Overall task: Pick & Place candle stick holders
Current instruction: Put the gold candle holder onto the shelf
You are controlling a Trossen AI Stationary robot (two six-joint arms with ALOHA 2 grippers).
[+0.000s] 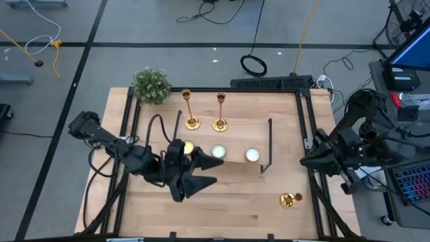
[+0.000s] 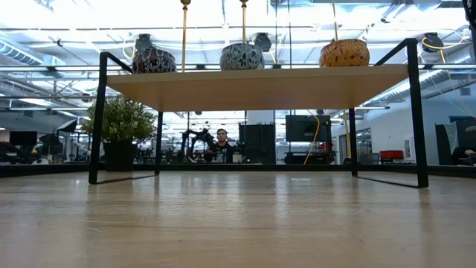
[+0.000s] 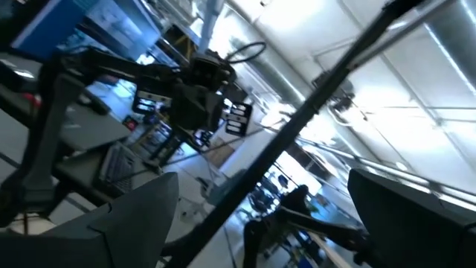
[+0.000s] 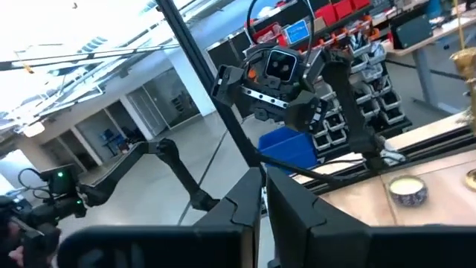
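Wooden table (image 1: 222,202), as I log it: two gold candle stick holders (image 1: 191,111) upright on the shelf (image 1: 235,131), a third holder (image 1: 289,199) standing near the right front corner. Tealights (image 1: 218,152) line the shelf edge; potted plant (image 1: 151,85) back left. Left gripper (image 1: 201,173) spread open, empty, beside the tealights; right gripper (image 1: 306,161) pressed together at the table's right edge. Grey cabled floor (image 1: 201,27) around

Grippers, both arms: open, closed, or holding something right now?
Left gripper: open, holding nothing, near the shelf's front edge.
Right gripper: closed, empty, at the table's right edge.
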